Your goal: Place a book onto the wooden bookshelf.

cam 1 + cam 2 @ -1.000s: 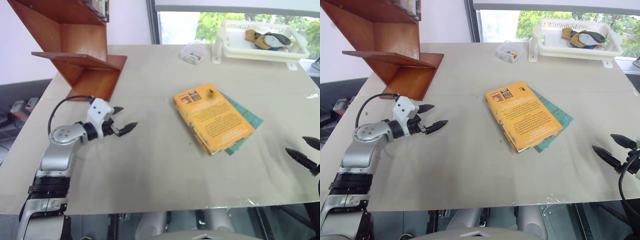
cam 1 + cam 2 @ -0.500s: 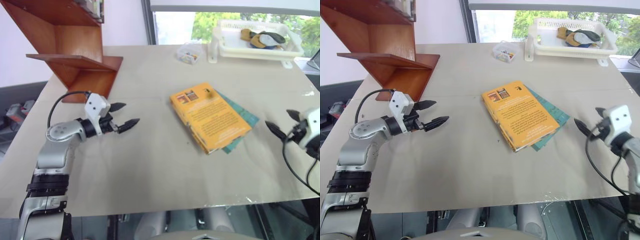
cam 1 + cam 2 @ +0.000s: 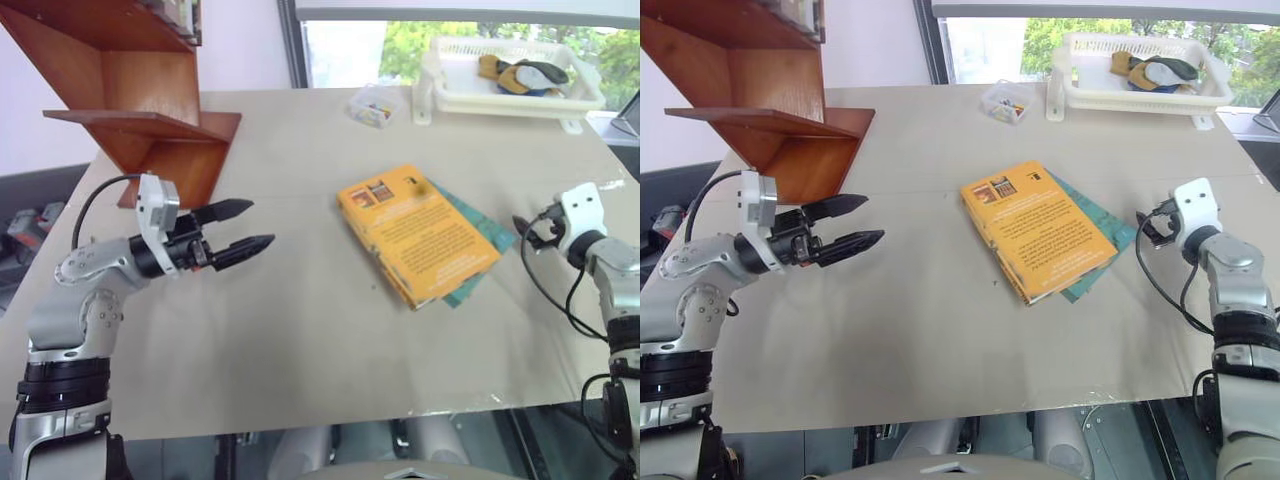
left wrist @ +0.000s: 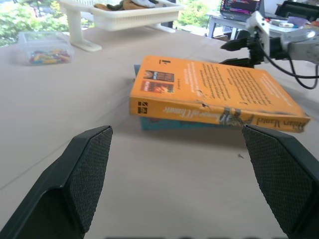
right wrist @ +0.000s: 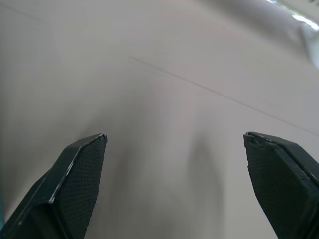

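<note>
The book [image 3: 420,235] lies flat between both wide-open, empty grippers, left [image 3: 240,227] and apparently nearer right [image 3: 527,228].

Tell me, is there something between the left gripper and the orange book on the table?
Nothing visible. Bare table lies between the open left gripper and the orange book, which rests on a teal book.

My head cameras look down over the desk [image 3: 300,350]. My left wrist camera looks low across it at the book [image 4: 214,94], shared with them; the right one sees bare desk close up.
</note>
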Robot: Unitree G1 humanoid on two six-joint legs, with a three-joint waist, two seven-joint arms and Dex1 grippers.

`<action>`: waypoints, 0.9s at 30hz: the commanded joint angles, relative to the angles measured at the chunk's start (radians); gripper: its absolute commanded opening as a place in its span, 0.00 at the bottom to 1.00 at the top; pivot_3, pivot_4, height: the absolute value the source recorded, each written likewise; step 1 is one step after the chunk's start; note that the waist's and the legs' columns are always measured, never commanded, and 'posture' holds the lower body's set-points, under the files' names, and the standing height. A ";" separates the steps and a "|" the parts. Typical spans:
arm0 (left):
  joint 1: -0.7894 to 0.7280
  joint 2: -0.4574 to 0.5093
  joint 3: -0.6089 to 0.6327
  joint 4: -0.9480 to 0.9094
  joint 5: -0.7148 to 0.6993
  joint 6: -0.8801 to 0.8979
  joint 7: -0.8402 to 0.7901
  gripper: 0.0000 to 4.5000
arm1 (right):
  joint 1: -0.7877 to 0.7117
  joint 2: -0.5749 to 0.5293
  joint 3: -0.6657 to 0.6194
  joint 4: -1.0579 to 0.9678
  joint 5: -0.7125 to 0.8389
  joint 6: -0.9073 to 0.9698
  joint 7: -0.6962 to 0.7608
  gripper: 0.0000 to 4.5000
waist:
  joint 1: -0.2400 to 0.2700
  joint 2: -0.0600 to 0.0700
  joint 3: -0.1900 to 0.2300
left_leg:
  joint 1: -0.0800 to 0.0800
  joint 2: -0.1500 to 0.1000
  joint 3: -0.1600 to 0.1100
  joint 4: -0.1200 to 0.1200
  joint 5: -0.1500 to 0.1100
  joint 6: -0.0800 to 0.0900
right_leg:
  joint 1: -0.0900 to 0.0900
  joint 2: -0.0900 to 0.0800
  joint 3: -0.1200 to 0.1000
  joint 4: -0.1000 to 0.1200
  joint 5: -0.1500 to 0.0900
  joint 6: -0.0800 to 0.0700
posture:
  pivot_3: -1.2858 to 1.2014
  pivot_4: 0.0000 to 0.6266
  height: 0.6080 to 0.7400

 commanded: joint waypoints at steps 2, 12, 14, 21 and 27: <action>0.081 0.075 0.054 -0.074 -0.023 -0.019 -0.093 0.99 | -0.066 0.002 -0.002 0.089 0.026 -0.066 0.079 1.00 | -0.004 0.000 0.000 | 0.000 0.000 0.001 -0.001 0.000 0.000 | 0.000 0.000 0.001 0.000 0.000 0.000 | 0.52 0.24 1.00; 0.107 0.140 0.027 -0.118 0.006 -0.043 -0.150 0.99 | -0.127 0.042 -0.006 0.200 0.049 -0.105 0.144 1.00 | -0.009 0.000 0.000 | 0.000 0.000 0.000 -0.001 0.000 0.000 | 0.000 0.000 0.000 0.000 0.000 0.000 | 0.52 0.24 1.00; 0.101 0.136 0.021 -0.108 0.014 -0.052 -0.150 0.99 | -0.102 0.064 0.012 0.145 0.066 -0.094 0.202 1.00 | -0.014 0.000 0.000 | 0.000 0.000 0.000 -0.001 0.000 0.000 | 0.000 0.000 0.000 0.000 0.000 0.000 | 0.52 0.24 1.00; 0.078 0.119 0.002 -0.086 0.030 -0.076 -0.145 0.99 | -0.043 0.162 0.067 -0.037 0.075 -0.040 0.224 1.00 | -0.023 0.000 0.000 | 0.000 0.001 0.001 -0.001 0.000 0.000 | -0.002 0.000 0.002 0.001 0.000 0.000 | 0.52 0.24 1.00; 0.079 0.111 0.016 -0.090 0.012 -0.073 -0.140 0.99 | -0.007 0.204 0.097 -0.152 0.076 0.015 0.214 1.00 | -0.020 0.000 0.000 | -0.001 0.000 0.000 -0.001 0.000 0.000 | -0.003 0.000 0.001 0.001 0.000 0.000 | 0.52 0.24 1.00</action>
